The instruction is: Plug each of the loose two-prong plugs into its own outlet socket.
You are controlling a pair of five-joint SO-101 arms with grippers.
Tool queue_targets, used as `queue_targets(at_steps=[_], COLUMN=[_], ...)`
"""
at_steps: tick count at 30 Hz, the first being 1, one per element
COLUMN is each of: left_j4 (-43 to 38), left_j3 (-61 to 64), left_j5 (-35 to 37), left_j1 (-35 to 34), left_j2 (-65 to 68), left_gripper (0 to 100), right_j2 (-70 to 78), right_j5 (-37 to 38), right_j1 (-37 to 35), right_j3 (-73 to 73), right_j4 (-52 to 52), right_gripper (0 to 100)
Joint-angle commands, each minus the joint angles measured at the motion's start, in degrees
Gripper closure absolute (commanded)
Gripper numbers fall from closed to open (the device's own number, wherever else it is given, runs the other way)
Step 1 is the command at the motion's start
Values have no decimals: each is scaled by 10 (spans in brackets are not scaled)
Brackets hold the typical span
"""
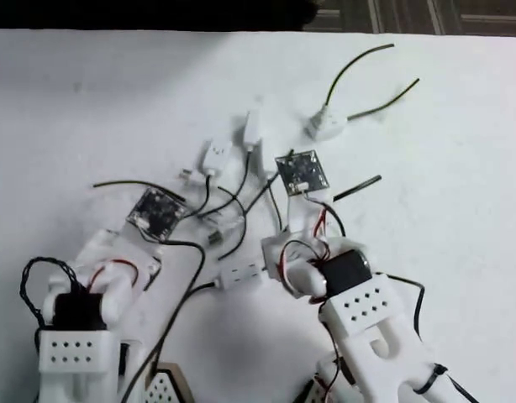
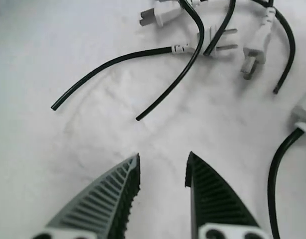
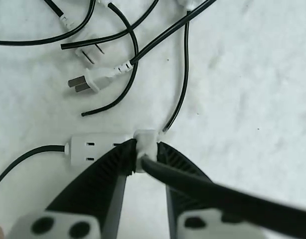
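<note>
Because a plug only goes home when its prongs meet the slots squarely, the right claw [image 3: 146,146] is clamped across the white plug [image 3: 145,137]. It holds the plug tight against one end of the white socket block [image 3: 95,149], which lies flat on the bench [image 3: 252,99]. The prongs are hidden between claw and block, so I cannot tell whether they are seated. I judge that they point down, into the block's slotted top face near that end. From above, the block [image 1: 239,273] runs roughly across the bench, and its own cord leaves the opposite end. A black cord [image 3: 185,64] runs off from beside the held plug. A loose plug [image 3: 90,82] lies near, roughly parallel to the block, with its prongs toward the block's corded end. The left claw [image 2: 163,162] hovers over bare bench, partly open and holding nothing.
</note>
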Motion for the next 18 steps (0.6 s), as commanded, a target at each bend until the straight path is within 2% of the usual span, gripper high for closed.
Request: queue_targets(at_steps=[1,4,10,18], left_j4=[-2,-9,-98,-107], left_j3=[-24,-11,56,38], left_j5=[-27,-28,-18,5], left_j1=[4,14,65,111], left_j2=[30,49,118,219], left_gripper=[835,834,834,834], right_j2=[-7,-7,-7,-7], right_j5=[-4,-4,-4,-4], right_j1=[7,7,7,11], right_j3=[-4,-4,-4,-4], right_j4=[-12,-12,-11,-10], right_gripper=[982,982,982,982])
